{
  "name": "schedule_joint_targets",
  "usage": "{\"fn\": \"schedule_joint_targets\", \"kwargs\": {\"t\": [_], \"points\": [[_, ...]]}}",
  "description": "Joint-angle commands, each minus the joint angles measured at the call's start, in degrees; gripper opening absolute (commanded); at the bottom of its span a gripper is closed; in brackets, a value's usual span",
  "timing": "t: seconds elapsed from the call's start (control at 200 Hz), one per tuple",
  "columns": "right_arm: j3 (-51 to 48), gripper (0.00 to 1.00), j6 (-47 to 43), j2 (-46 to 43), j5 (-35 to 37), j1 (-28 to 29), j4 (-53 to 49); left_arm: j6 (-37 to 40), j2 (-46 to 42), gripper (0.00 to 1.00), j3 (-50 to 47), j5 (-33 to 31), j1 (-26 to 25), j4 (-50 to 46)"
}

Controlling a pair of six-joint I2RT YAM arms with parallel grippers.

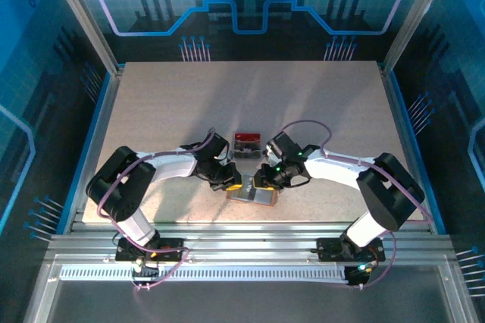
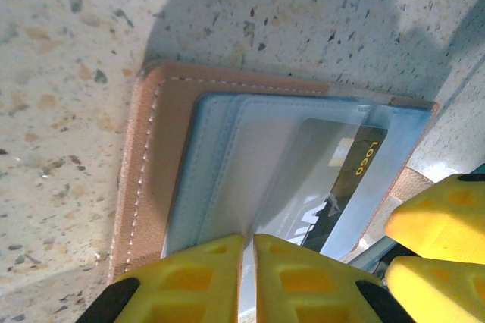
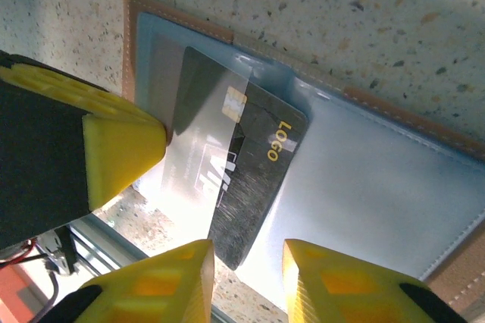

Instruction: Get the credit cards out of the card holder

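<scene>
The left end effector (image 2: 248,251), pressed together, pinches the pocket edge of the salmon-pink leather-like folding card holder (image 2: 148,148), open on the speckled worktop (image 2: 76,35). The dark grey credit card (image 3: 250,164) sticks half out. The right end effector (image 3: 248,258), spread astride its corner, should close squarely, then pull straight.

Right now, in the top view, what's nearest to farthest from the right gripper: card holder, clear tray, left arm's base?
1. card holder, right under the right gripper.
2. clear tray, just behind.
3. left arm's base, near-left edge.
</scene>
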Motion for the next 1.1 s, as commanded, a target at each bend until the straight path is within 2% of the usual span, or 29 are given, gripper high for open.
{"fn": "schedule_joint_targets", "kwargs": {"t": [0.0, 0.22, 0.455, 0.635, 1.096], "points": [[-1.7, 0.31, 2.54, 0.1, -2.39, -0.19, 4.43, 0.82, 1.29, 0.13, -1.42, -2.42, -0.34, -2.29], [-3.99, 0.32, 5.53, 2.65, -5.04, -0.22, 10.96, 0.65, 0.93, 0.13, -1.78, -2.44, -0.34, -2.2], [-5.39, 0.31, 6.73, 4.35, -5.33, -0.26, 13.6, 0.71, 0.76, 0.13, -1.8, -2.3, -0.29, -2.41], [-7.89, 0.27, 9.26, 4.73, -7.12, -0.86, 18.77, 0.69, 0.76, 0.13, -1.77, -2.31, -0.27, -2.56], [-9.42, 0.17, 10.52, 3.5, -7.82, -2.09, 21.41, 0.83, 0.93, 0.13, -1.51, -2.3, -0.31, -2.97]]}}
